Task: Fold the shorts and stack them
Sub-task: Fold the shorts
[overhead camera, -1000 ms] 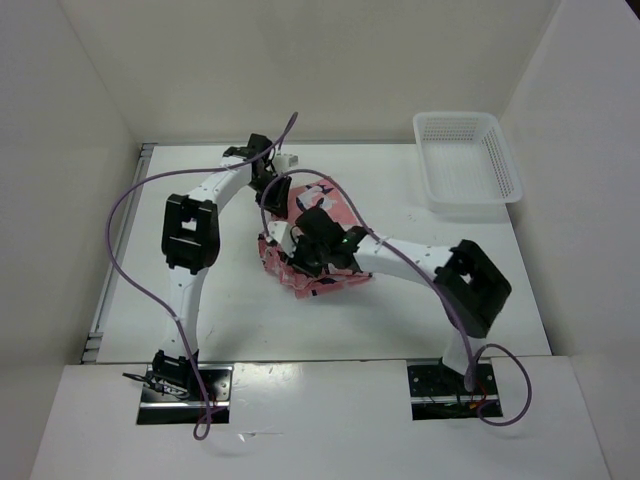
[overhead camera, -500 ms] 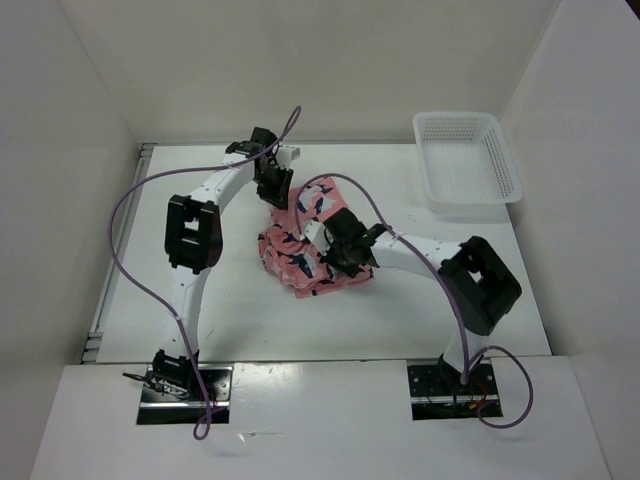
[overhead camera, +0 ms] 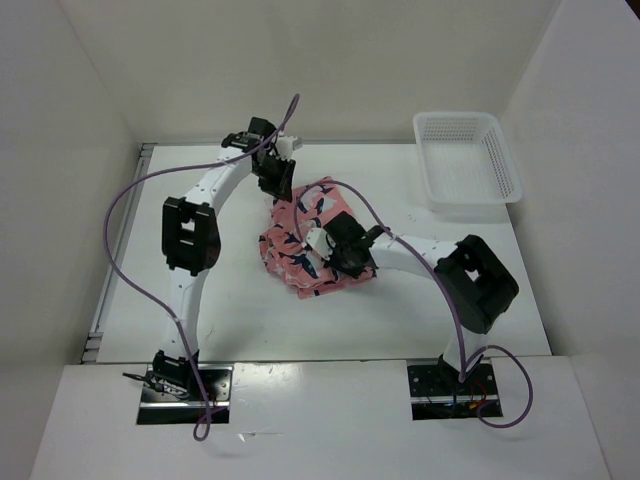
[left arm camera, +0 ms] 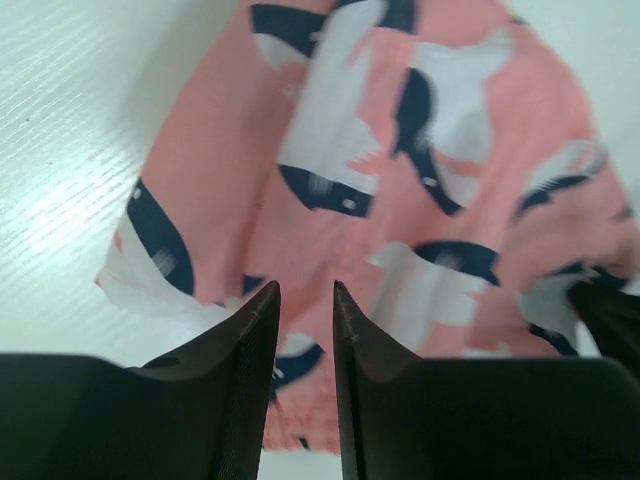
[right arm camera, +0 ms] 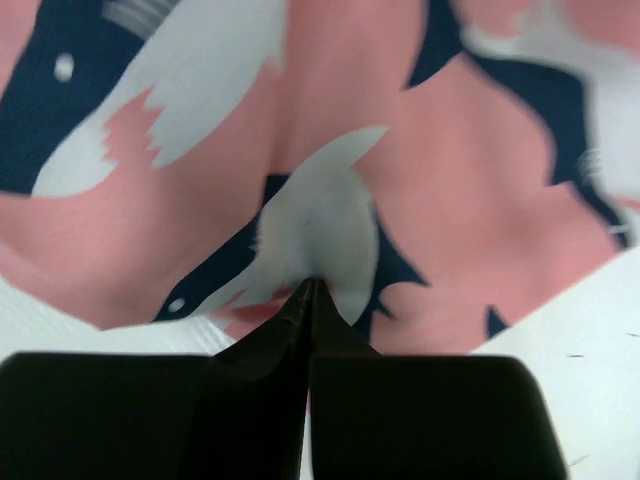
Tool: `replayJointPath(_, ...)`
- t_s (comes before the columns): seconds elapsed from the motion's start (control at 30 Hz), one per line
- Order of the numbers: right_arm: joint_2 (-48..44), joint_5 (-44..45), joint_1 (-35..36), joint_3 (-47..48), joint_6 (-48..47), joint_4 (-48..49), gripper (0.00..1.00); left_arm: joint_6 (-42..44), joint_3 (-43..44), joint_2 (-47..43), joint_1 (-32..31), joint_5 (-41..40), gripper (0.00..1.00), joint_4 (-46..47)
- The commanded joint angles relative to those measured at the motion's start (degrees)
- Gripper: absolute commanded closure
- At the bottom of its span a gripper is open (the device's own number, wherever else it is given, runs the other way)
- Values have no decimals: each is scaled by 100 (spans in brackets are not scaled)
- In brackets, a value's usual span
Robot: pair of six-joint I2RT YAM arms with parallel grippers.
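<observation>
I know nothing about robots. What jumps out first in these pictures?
A pair of bright pink shorts with navy-and-white birds lies crumpled in the middle of the table. The left gripper hovers over its far edge, and the right gripper pinches a fold near its middle. A white basket sits in the far right corner.

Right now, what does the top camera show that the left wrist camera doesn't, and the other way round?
Only the top view shows the white basket at the far right of the table, the left arm and right arm, and the whole bunched pile of shorts mid-table. Only the left wrist view shows the left fingers close up, with a narrow gap between them, and the navy-and-white print in detail. Both show the pink shorts and the white table.
</observation>
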Motion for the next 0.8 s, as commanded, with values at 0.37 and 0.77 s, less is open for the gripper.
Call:
replayJointPath(0.37,-680,-641,-969,695,1762,409,93,23,-2284,-1899,-720,1348,65,-636)
replayJointPath(0.77,-285,-1389,-1708,-193,1921,531,65,23,-4043,-1784,-1309,155,65,505)
